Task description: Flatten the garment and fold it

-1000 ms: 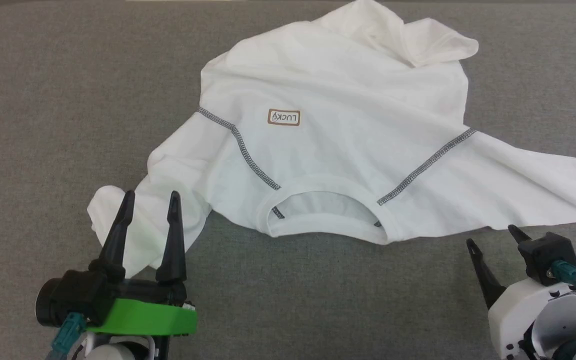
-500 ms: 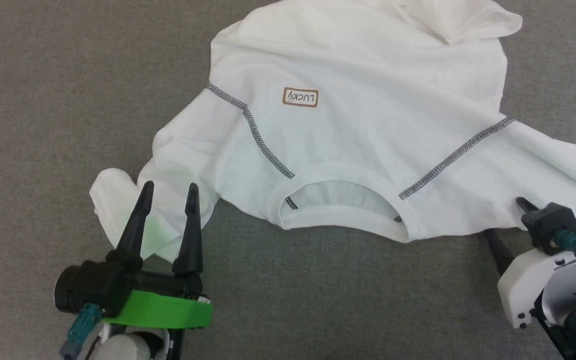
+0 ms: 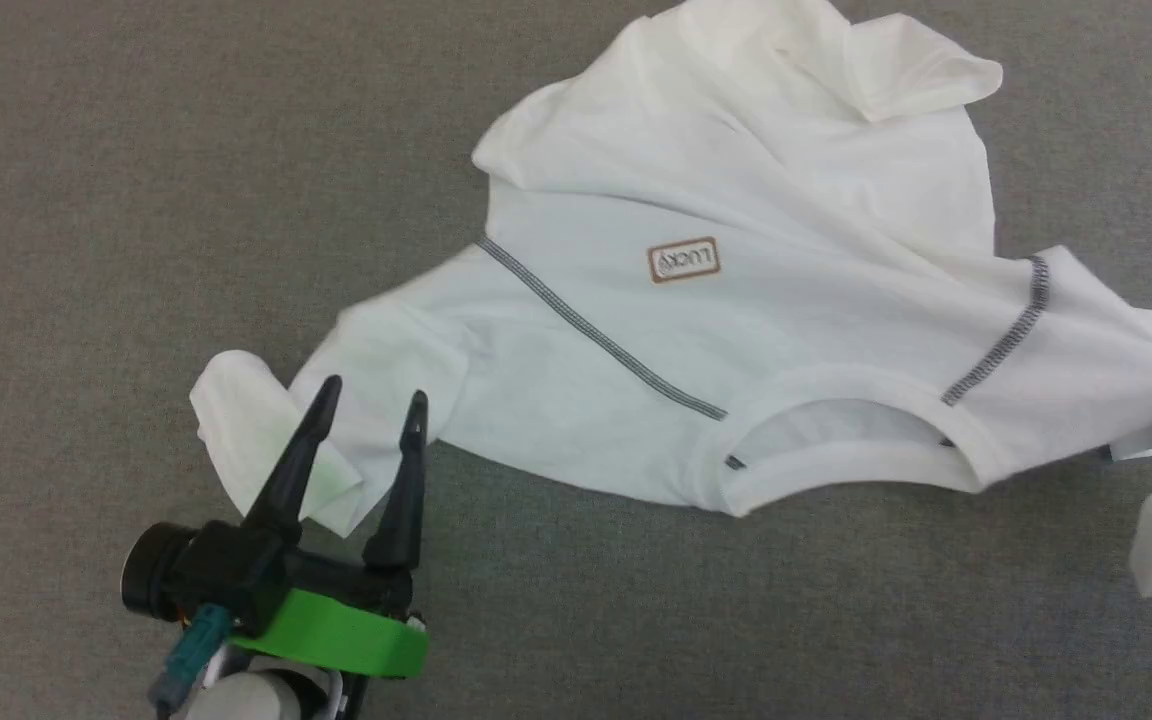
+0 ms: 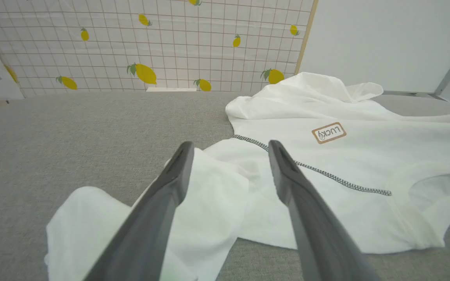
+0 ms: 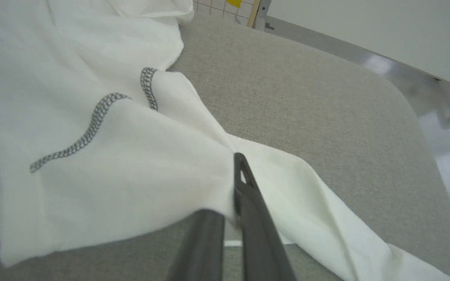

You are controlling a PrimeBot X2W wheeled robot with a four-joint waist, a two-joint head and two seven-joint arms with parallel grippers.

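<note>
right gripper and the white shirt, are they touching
Touching. The right wrist view shows the right gripper shut on the garment, with an edge of sleeve cloth pinched between its two fingers.

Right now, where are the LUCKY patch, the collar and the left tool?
LUCKY patch [image 3: 684, 260]: head view, centre of the patch.
collar [image 3: 836, 462]: head view, near band of the neck opening.
left tool [image 3: 375, 388]: head view, midway between its open fingertips.

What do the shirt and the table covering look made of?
The garment looks a thin, matte white knit, perhaps cotton or a blend: it drapes and creases softly. The table covering looks grey matte woven fabric or felt: fine speckled weave.
</note>
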